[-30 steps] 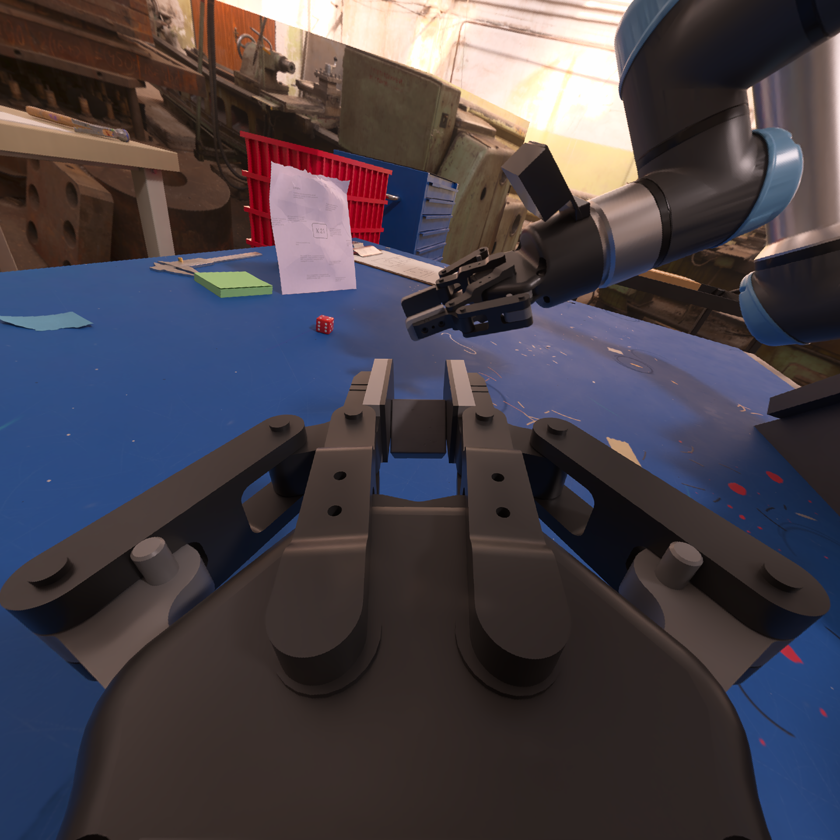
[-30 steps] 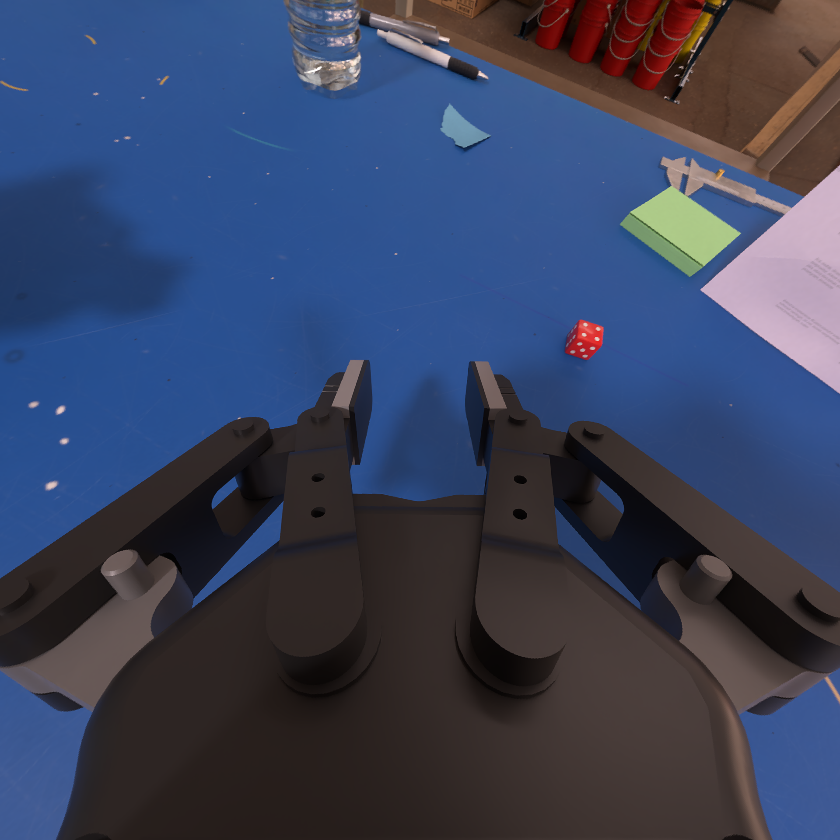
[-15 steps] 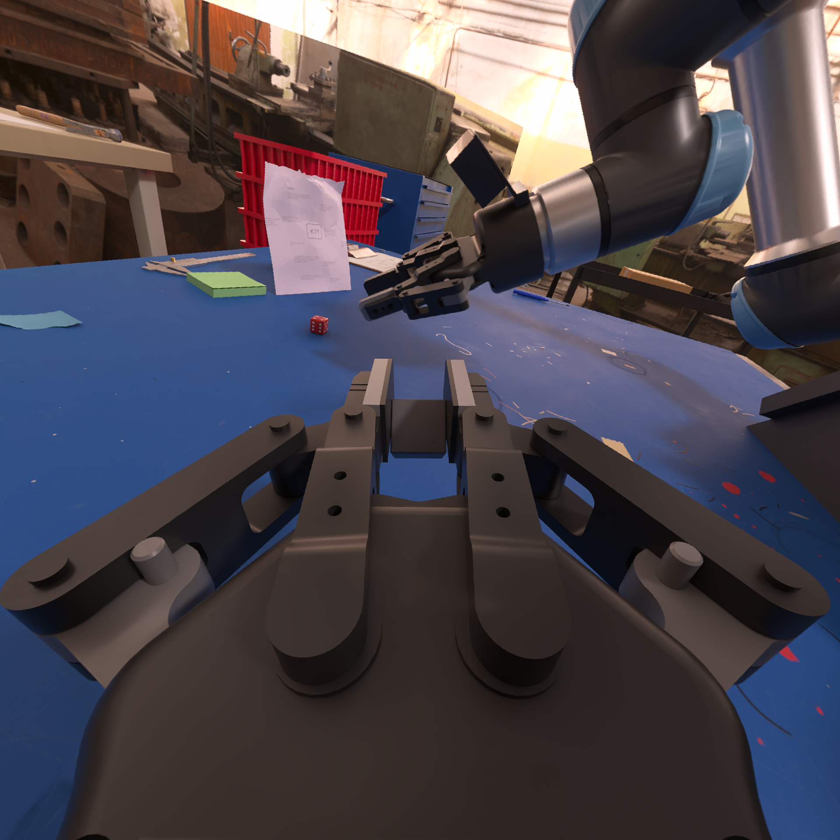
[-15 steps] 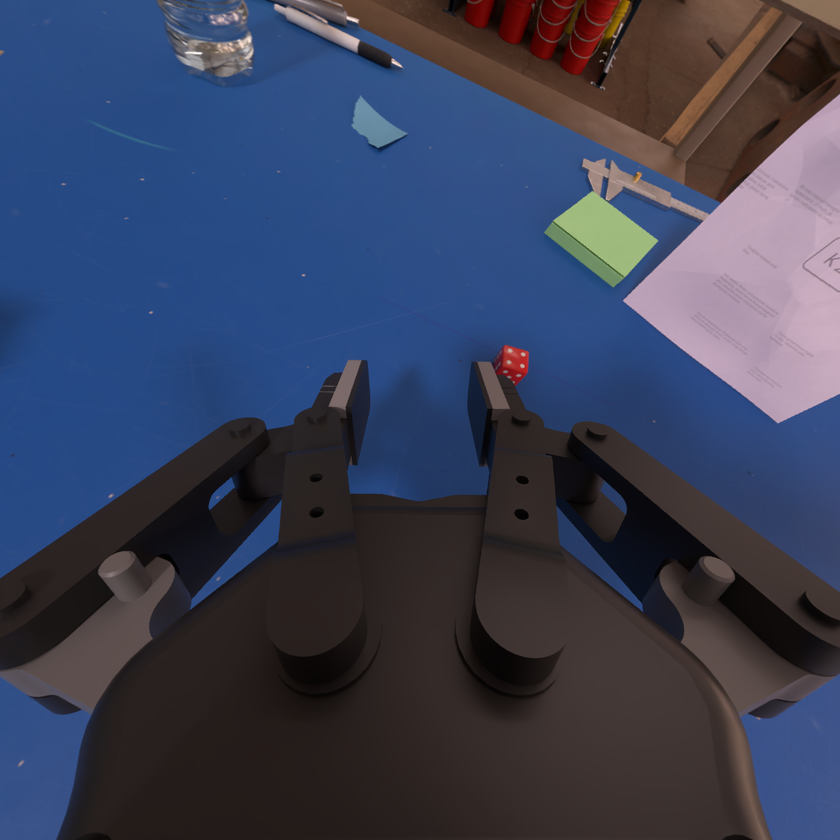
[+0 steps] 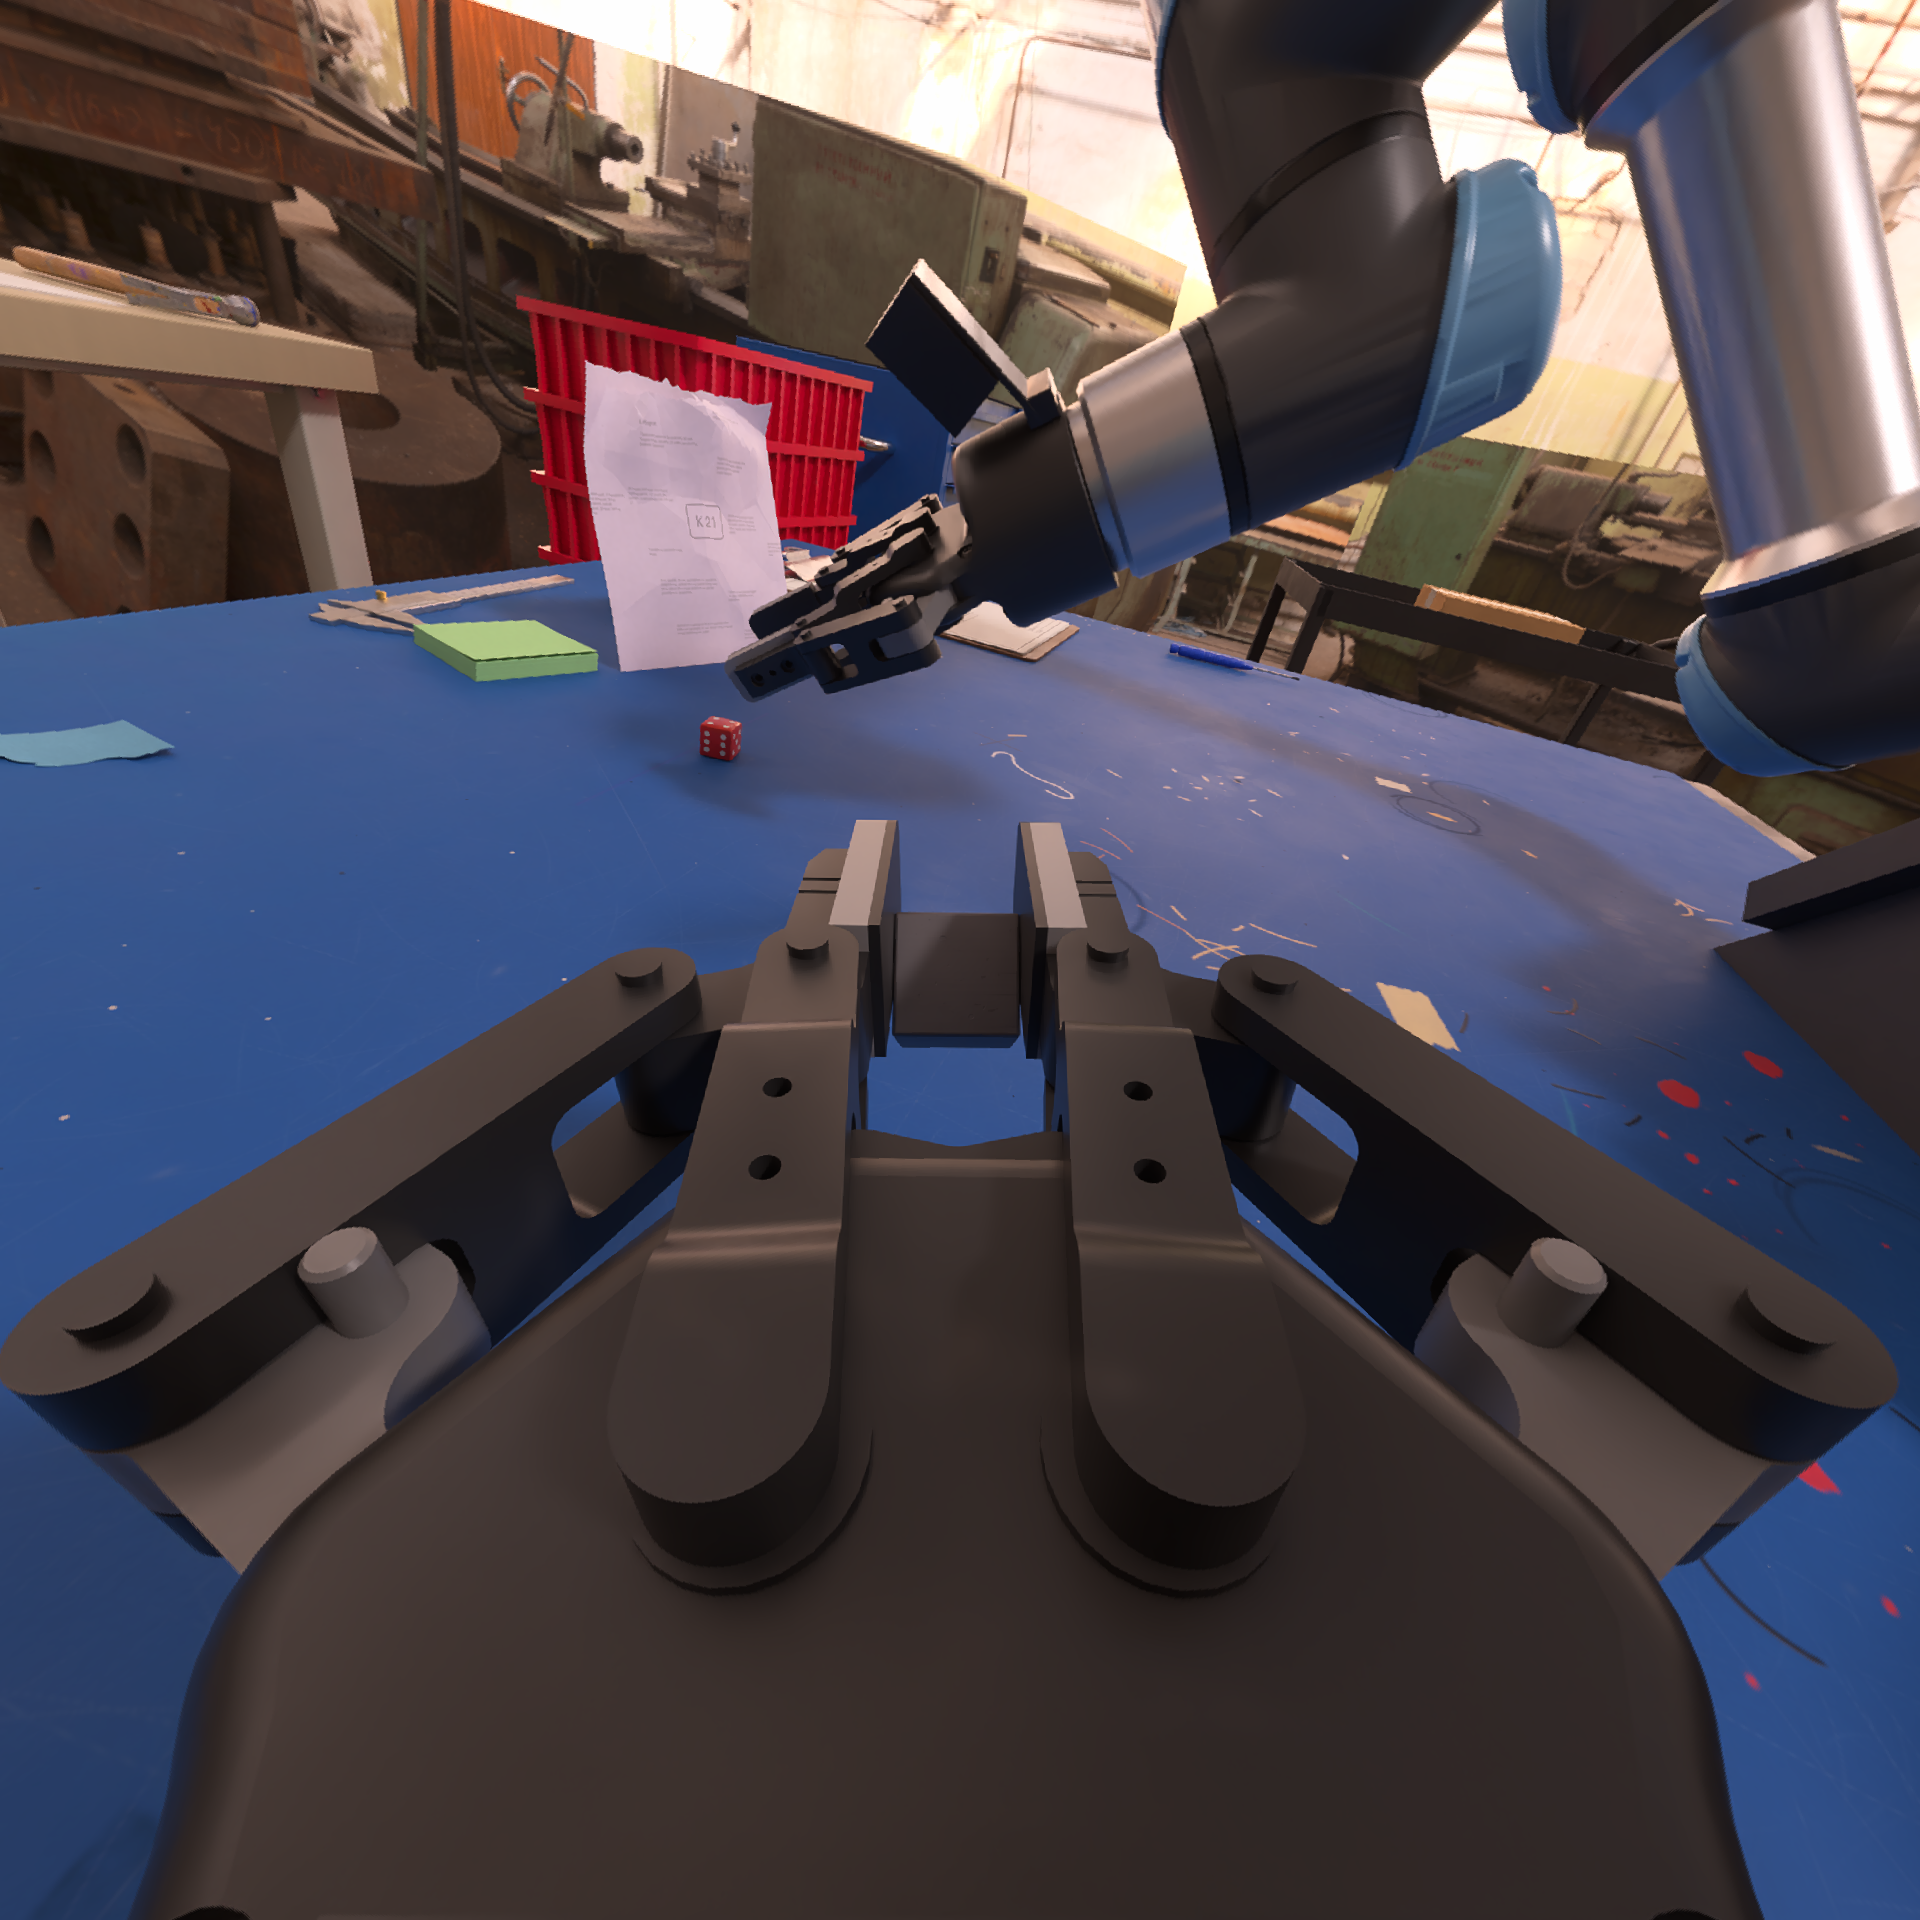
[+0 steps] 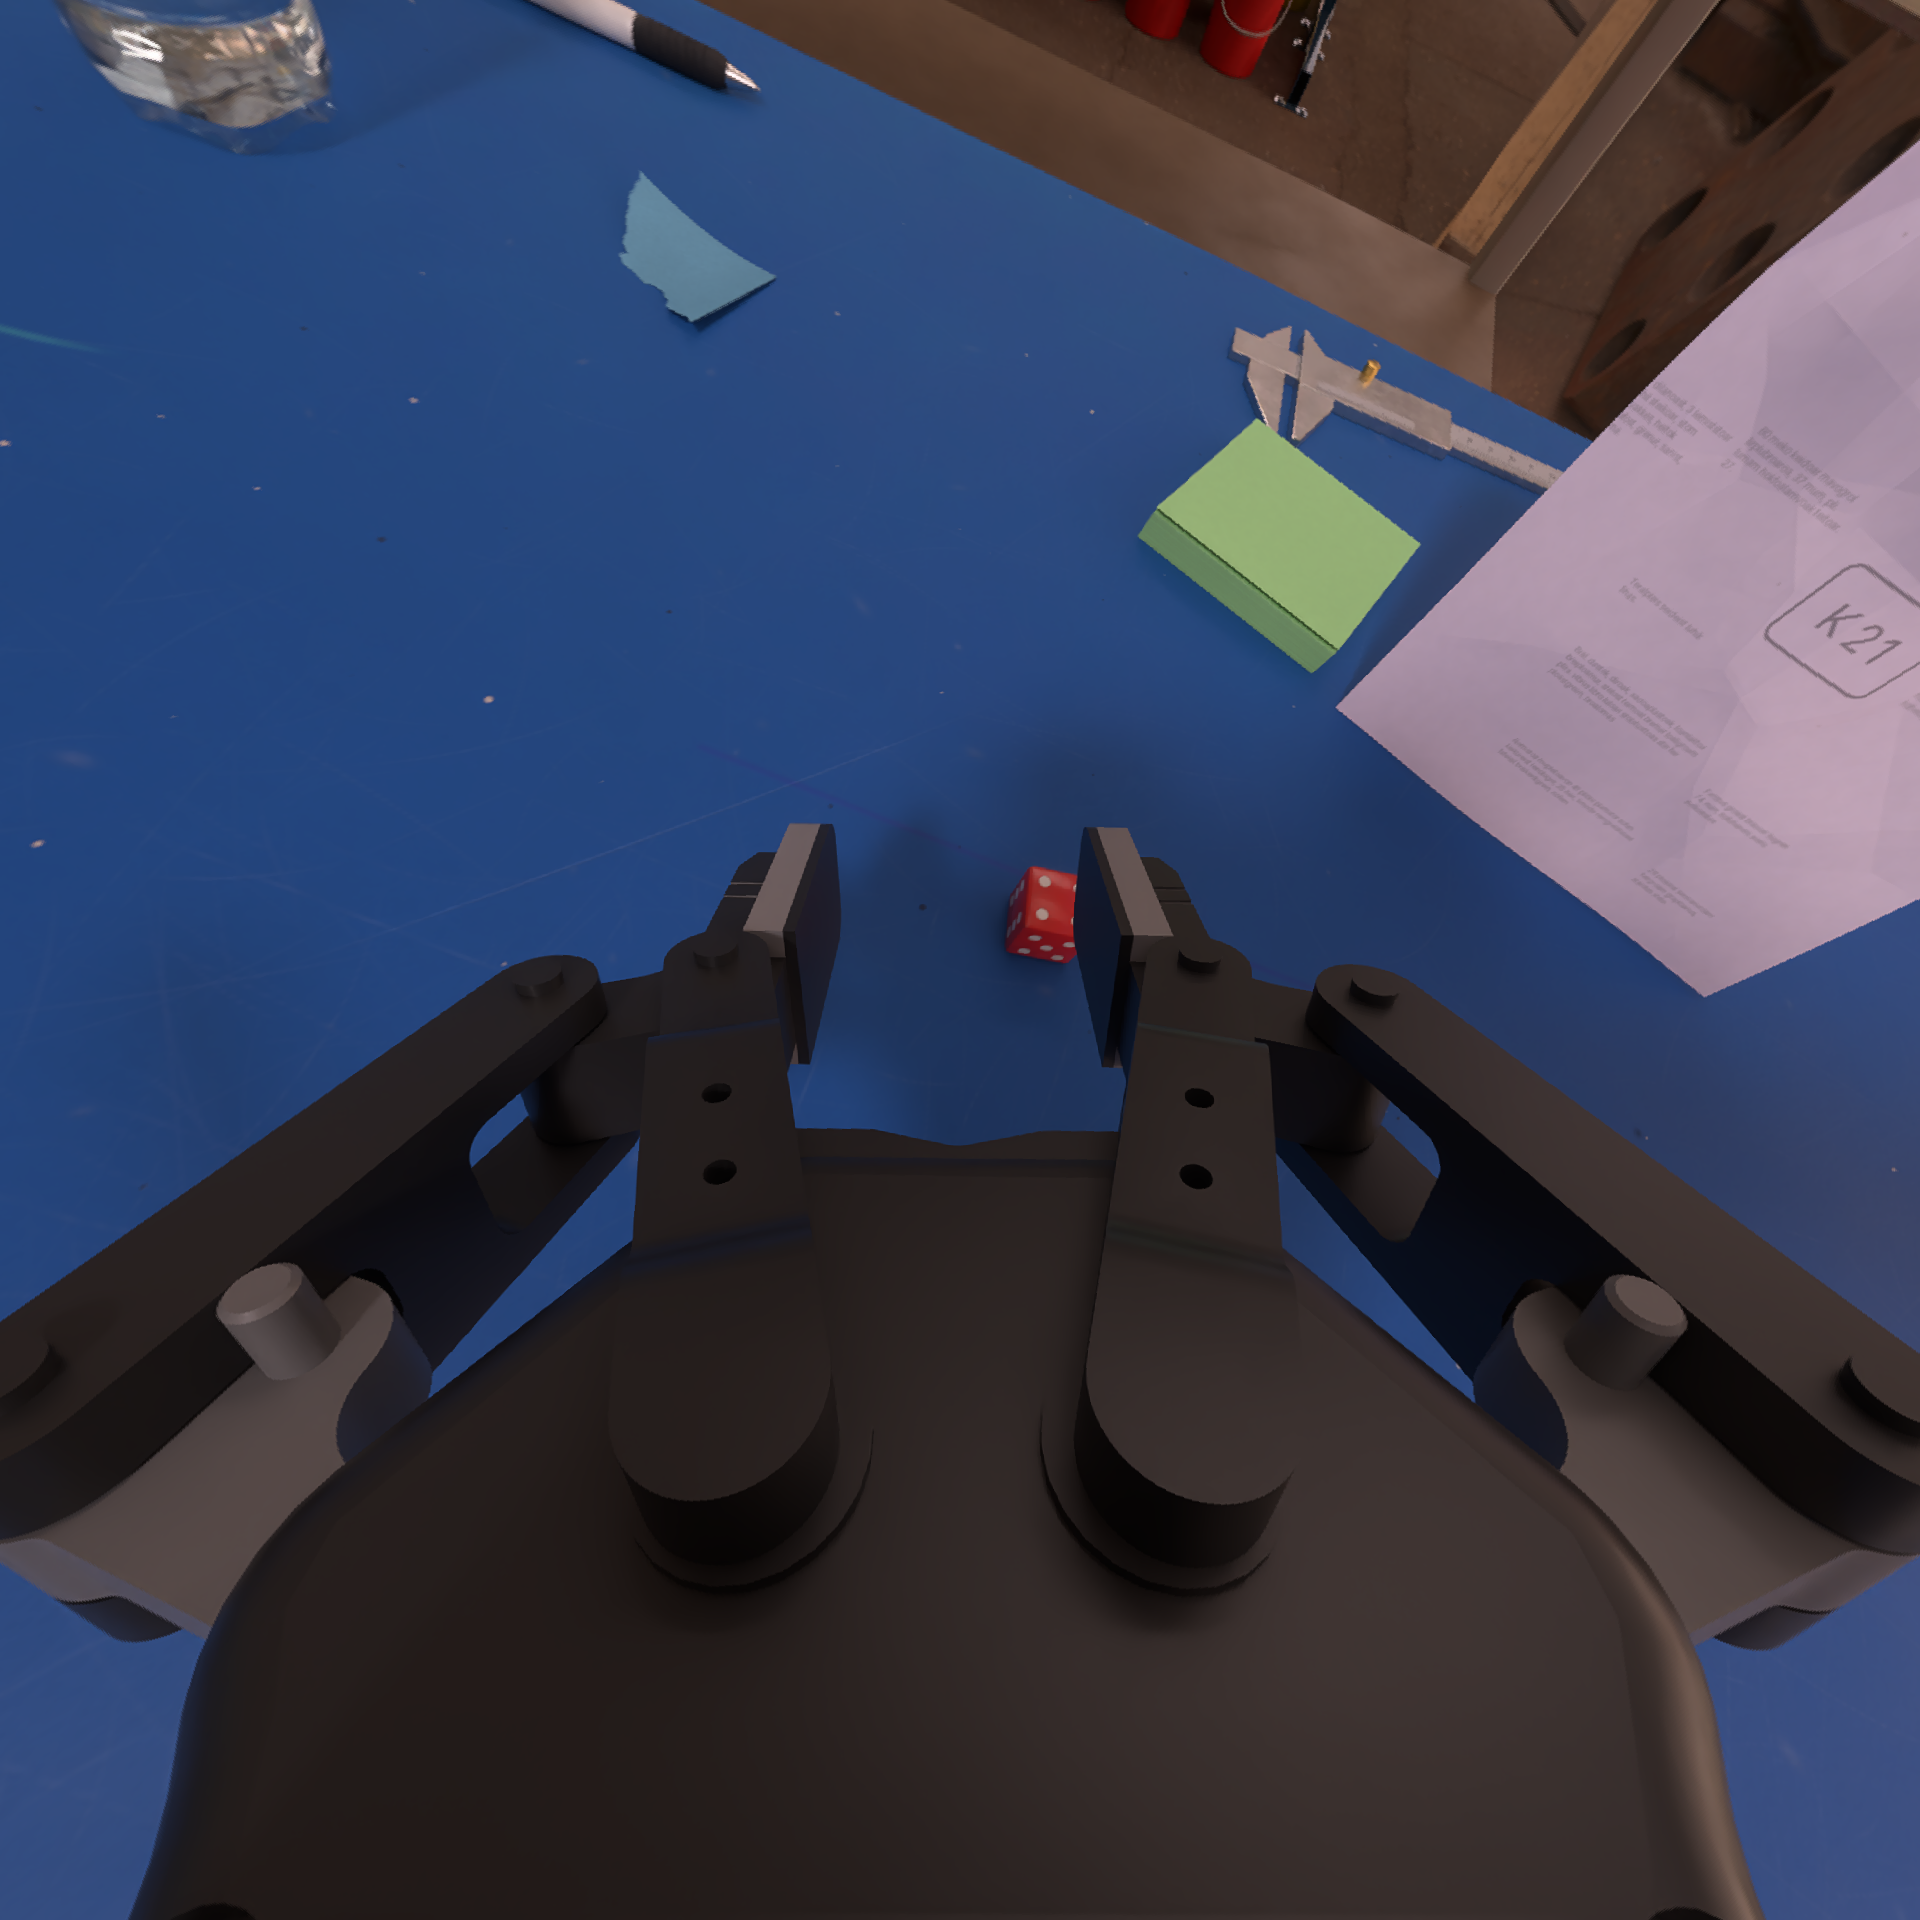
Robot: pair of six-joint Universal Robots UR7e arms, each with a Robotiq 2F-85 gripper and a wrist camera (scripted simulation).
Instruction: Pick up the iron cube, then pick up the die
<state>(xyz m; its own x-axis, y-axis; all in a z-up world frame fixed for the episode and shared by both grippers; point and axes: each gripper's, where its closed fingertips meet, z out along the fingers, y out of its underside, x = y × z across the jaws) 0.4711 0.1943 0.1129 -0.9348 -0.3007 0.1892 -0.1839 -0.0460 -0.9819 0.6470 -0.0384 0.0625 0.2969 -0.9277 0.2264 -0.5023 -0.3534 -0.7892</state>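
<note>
Jaws clamped on a dark grey iron cube [image 5: 956,977], the left gripper [image 5: 957,883] holds it clear above the blue, paint-flecked table [image 5: 364,935] in the left wrist view. Farther across the table a small red die with white pips [image 5: 720,739] sits on the surface, with the right gripper [image 5: 774,670] hanging just above and beside it. Toward the far edge lie a green pad of sticky notes [image 5: 506,648], a steel caliper [image 5: 416,606] and a printed white sheet of paper [image 5: 681,530] standing upright; a torn scrap of light blue paper [image 5: 78,742] lies at the left edge.

In the right wrist view, the right gripper [image 6: 956,935] has its jaws apart over the table, and the die [image 6: 1039,914] shows between them, close against the right-hand finger. Whether they touch cannot be told. The green pad [image 6: 1283,545], the caliper [image 6: 1382,405] and the sheet [image 6: 1683,707] lie toward the table's far right edge; a clear plastic bottle [image 6: 203,62] and a pen [image 6: 655,36] sit near the far left corner.
</note>
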